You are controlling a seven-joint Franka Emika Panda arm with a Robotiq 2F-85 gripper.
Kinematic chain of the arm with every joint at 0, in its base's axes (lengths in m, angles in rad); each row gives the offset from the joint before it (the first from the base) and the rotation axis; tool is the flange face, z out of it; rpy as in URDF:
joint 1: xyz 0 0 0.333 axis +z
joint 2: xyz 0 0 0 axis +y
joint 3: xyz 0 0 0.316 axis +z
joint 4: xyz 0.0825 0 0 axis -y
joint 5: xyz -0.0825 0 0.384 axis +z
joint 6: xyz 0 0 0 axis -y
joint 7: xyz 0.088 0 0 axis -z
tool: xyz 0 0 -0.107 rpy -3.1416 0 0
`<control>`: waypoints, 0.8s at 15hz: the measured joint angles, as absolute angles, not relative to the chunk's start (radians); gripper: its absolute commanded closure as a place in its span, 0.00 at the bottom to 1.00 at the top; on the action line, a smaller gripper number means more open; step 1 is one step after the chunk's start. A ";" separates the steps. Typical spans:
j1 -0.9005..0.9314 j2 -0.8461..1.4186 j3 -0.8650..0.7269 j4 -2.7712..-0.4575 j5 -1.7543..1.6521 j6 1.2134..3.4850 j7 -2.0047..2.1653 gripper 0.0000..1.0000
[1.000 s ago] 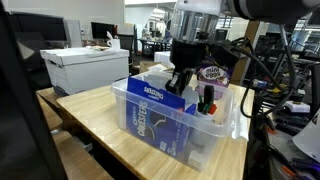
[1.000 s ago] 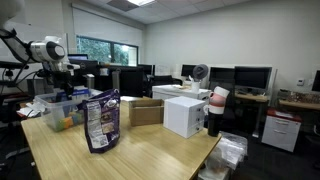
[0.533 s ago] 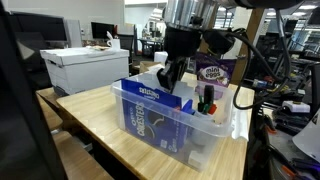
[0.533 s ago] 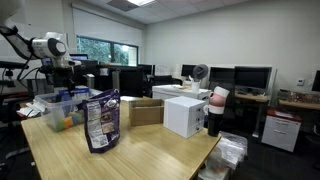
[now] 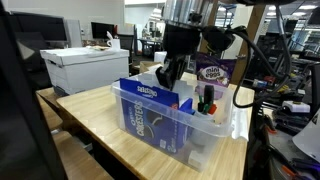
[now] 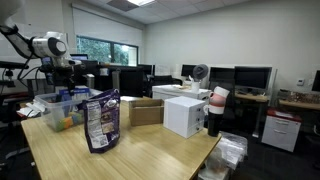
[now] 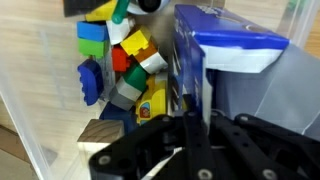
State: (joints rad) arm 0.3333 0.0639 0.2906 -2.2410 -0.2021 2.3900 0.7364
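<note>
My gripper (image 5: 171, 78) hangs just above a clear plastic bin (image 5: 205, 137) on the wooden table, over its back part. It also shows in an exterior view (image 6: 62, 72). In the wrist view the two fingers (image 7: 195, 122) are pressed together, and I see the thin edge of a blue box held between them. Right below them stands the box (image 7: 232, 45) on edge, seen in an exterior view too (image 5: 150, 108). Coloured toy blocks (image 7: 125, 62) lie beside it in the bin. Markers (image 5: 207, 100) stand at the bin's far side.
A purple snack bag (image 6: 99, 120) (image 5: 212, 72) stands on the table, also seen behind the bin. A white box (image 5: 85, 68) sits beyond the table. A cardboard box (image 6: 145, 112) and a white box (image 6: 183, 115) stand at the table's far end.
The gripper has risen a little and shifted slightly; in the last half second it has hardly moved. The blue box has shifted and risen a little with the gripper; the bin's other contents stay in place.
</note>
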 measured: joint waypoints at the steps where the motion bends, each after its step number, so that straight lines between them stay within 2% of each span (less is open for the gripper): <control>1: 0.333 0.064 0.291 -2.242 -0.199 2.390 0.736 0.97; 12: 0.332 0.064 0.286 -2.208 -0.198 2.372 0.736 0.96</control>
